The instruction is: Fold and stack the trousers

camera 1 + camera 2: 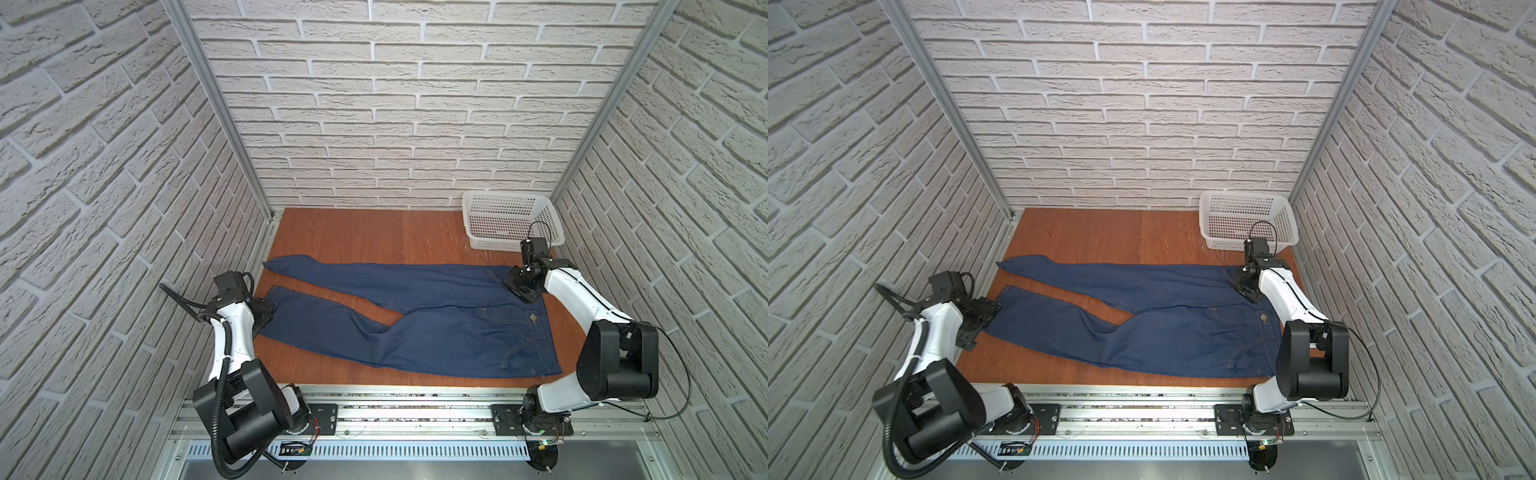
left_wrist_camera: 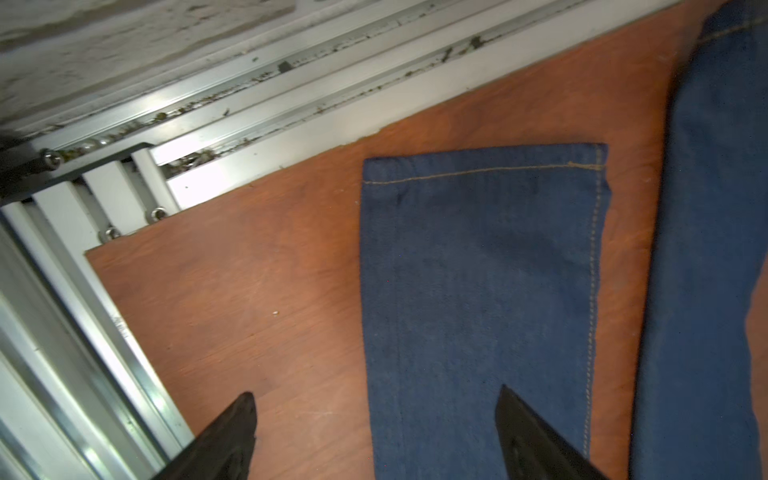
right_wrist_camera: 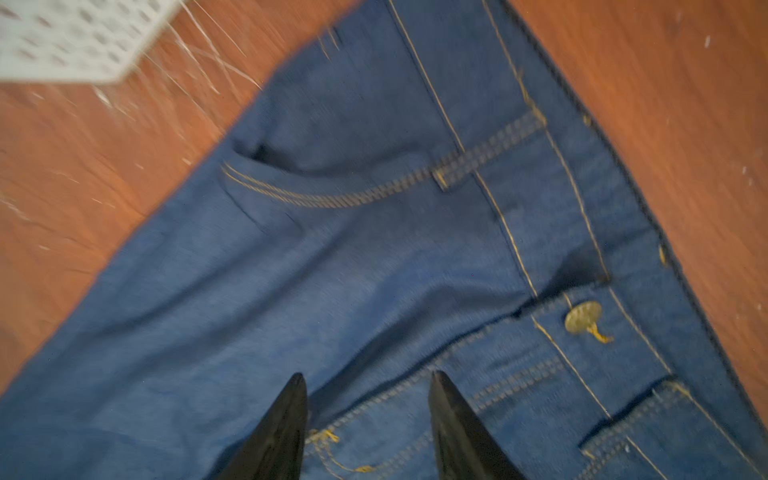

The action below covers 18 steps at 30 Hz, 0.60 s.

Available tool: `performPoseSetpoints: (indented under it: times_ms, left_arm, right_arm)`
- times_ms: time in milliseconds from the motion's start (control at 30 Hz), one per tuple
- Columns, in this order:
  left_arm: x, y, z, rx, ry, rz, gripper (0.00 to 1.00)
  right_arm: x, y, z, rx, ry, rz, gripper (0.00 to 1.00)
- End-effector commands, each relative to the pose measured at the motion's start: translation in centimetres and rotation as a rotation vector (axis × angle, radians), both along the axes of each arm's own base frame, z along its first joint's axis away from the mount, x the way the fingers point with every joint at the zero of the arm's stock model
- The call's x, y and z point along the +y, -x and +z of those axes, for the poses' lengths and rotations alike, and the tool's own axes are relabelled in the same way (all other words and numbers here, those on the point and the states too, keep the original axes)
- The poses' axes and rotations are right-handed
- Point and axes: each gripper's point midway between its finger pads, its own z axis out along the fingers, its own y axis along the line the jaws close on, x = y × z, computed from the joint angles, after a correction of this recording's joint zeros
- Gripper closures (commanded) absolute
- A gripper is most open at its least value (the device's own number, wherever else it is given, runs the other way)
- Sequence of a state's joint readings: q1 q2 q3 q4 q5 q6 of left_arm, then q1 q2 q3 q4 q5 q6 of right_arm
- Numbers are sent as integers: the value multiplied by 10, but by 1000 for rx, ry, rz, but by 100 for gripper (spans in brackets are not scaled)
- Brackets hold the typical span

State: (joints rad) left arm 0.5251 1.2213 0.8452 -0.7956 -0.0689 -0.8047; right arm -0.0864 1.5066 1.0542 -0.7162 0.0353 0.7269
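I have one pair of trousers [image 1: 415, 316] lying flat and unfolded across the middle of the brown surface [image 1: 353, 232]. The waist is toward my right arm, and the two legs run toward my left, splayed apart so a wedge of bare wood shows between them. My left hand [image 2: 376, 397] is by the hem end of the nearer leg with its two fingers spread wide. One finger is over bare wood and the other over the denim, so they straddle that leg's edge and grip nothing. My right hand [image 3: 368, 376] is above the waist area with its two fingers parted, and flat denim shows in the gap. I cannot tell whether the tips touch the cloth. One metal button [image 3: 583, 316] shows on the waistband, just beside that hand. One white perforated basket [image 1: 511, 220] stands in the far right corner, apart from the trousers.
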Motion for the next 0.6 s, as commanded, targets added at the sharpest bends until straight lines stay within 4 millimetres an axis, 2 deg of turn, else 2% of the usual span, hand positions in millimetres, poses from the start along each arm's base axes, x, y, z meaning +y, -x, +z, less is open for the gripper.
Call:
performPoseSetpoints:
  times_ms: [0,100,300,567]
  left_arm:
    - [10,10,-14,61,-20,49,12]
    - [12,-4,-28,55,12,45,13]
    - [20,-12,-55,89,20,60,16]
    - [22,-33,-74,65,-15,48,36]
  right_arm:
    - [9,9,0,5,-14,24,50]
    - [14,14,-7,24,-29,41,51]
    - [23,16,-13,28,-56,60,51]
    - [29,13,-6,16,-58,94,51]
